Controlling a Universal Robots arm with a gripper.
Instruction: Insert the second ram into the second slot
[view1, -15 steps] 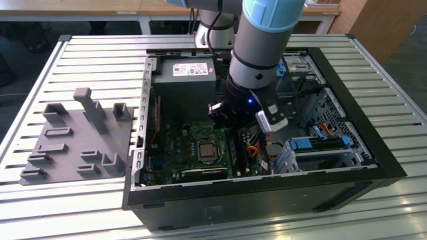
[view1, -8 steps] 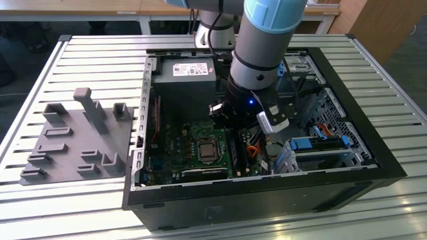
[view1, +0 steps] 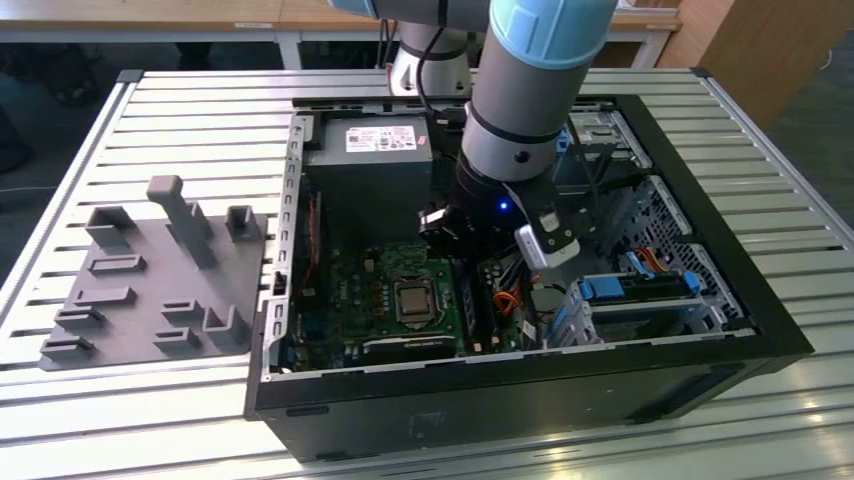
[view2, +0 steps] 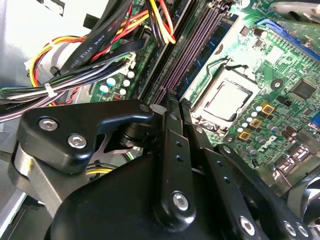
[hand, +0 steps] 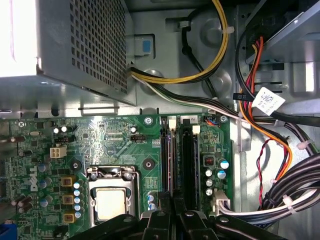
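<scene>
At the exterior view's left, a grey moulded plastic fixture plate with upright pegs (view1: 147, 290) is lying on the silver slatted metal table (view1: 200, 110). Just beside it, toward the right, an open black metal computer case (view1: 534, 410) is resting with its open side up. A boxy grey metal power supply (view1: 367, 165) is sitting at the case's far end, and a flat green motherboard (view1: 340, 300) with a square silver processor socket (view1: 414, 300) is lying nearer the camera. A grey robot arm with pale blue joints (view1: 527, 90) is reaching down into the case, bringing its black tool (view1: 461, 250) over the long dark memory slots (view1: 470, 300) beside the socket. In the second wrist view its fingers (view2: 173, 135) are pressing close together. In the first wrist view they are clamping the second ram (hand: 172, 165), a thin dark blue-green circuit-board stick seen edge-on, which is standing along one slot between the socket and a bundle of black cables (hand: 295, 187). I cannot tell whether it is fully seated. Further right in the exterior view, a blue plastic drive bracket (view1: 627, 290) is sitting inside the case
</scene>
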